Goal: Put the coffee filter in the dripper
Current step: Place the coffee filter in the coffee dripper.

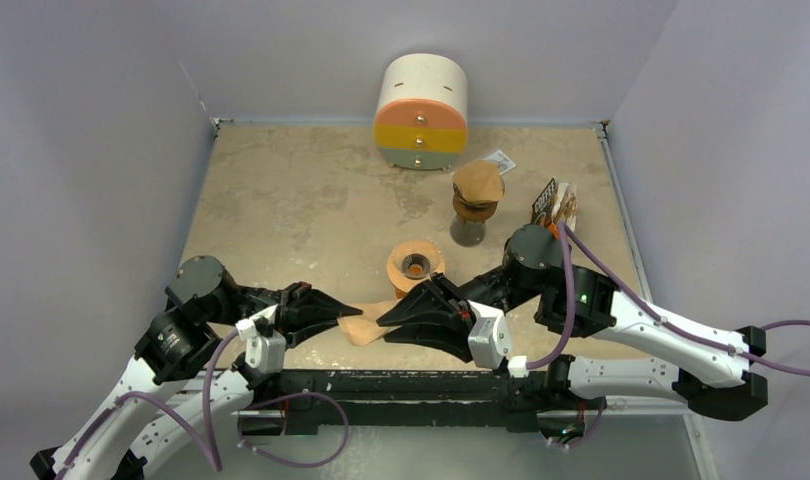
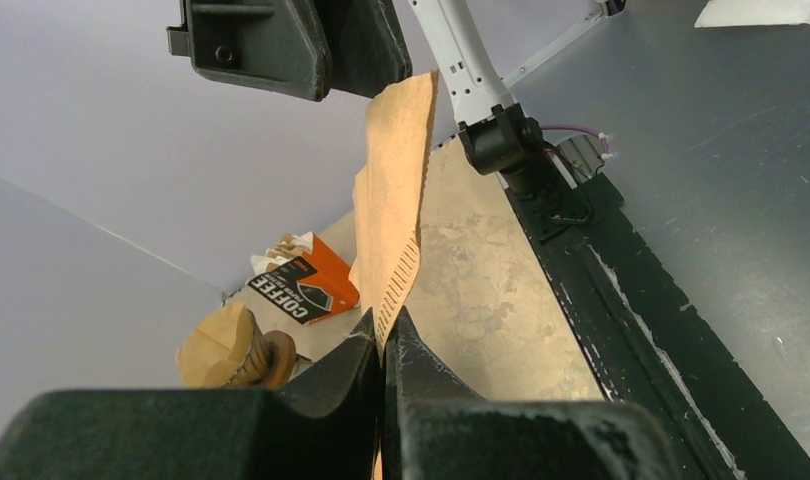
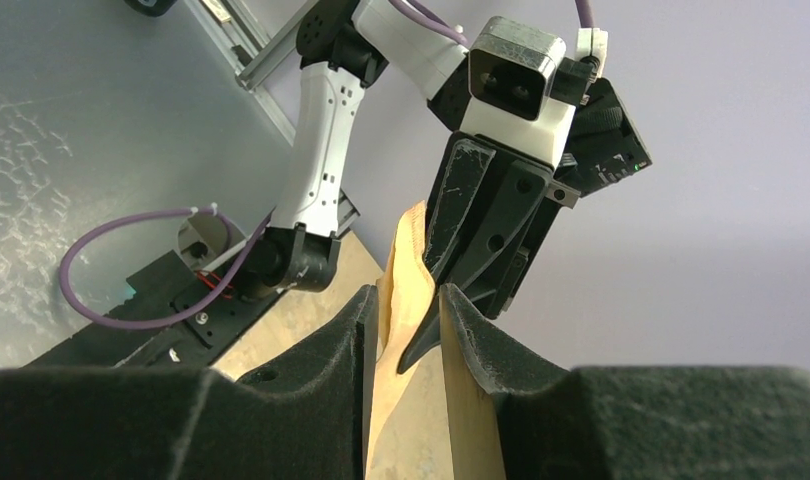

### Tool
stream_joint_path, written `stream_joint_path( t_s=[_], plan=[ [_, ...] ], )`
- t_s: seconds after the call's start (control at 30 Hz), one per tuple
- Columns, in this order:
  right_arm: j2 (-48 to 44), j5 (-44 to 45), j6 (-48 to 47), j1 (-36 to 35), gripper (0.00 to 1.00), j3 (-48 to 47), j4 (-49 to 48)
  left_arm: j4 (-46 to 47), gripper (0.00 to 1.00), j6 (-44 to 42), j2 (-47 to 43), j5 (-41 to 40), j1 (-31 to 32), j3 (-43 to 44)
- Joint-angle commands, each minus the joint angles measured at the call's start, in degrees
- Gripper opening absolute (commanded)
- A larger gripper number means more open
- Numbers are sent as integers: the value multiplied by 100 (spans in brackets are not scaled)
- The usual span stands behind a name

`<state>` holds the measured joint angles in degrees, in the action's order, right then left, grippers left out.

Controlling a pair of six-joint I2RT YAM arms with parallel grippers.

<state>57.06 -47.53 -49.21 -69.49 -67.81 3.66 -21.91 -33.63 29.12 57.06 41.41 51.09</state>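
Your left gripper (image 2: 383,328) pinches the limp filter (image 2: 396,190) at its crimped seam, likely its stiffest hold; the right gripper (image 3: 409,300) straddles it, narrowly ajar.

- The black two-finger left claw (image 1: 353,312) points right, its jaws pinched tight on a tan paper coffee filter (image 2: 396,190).
- The black right claw (image 1: 384,322) points left, meeting it tip to tip, jaws partly apart and straddling the filter's edge.
- The white-and-black left arm (image 1: 151,385) and right arm (image 1: 651,330) fold inward, high and near.
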Motion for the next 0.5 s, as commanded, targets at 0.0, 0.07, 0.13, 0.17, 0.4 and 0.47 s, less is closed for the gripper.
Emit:
stream_joint_path(
  t_s=[0.0,0.07,0.13,0.17,0.4,0.47],
  plan=[
    [15,7,-80,-55,32,-160,-94,106,0,30,69,176,16,156],
    [16,28,-84,-48,30,-160,-100,71,0,14,75,179,17,170],
    [24,47,-97,-53,27,-162,-80,48,0,0,89,206,16,173],
    [29,58,-97,-55,25,-162,-80,46,0,-3,81,209,16,173],
    [76,91,-132,-56,17,-198,2,-1,0,-21,80,237,21,200],
    [93,116,-138,-60,16,-202,3,-15,0,-21,75,259,18,200]
  ],
)
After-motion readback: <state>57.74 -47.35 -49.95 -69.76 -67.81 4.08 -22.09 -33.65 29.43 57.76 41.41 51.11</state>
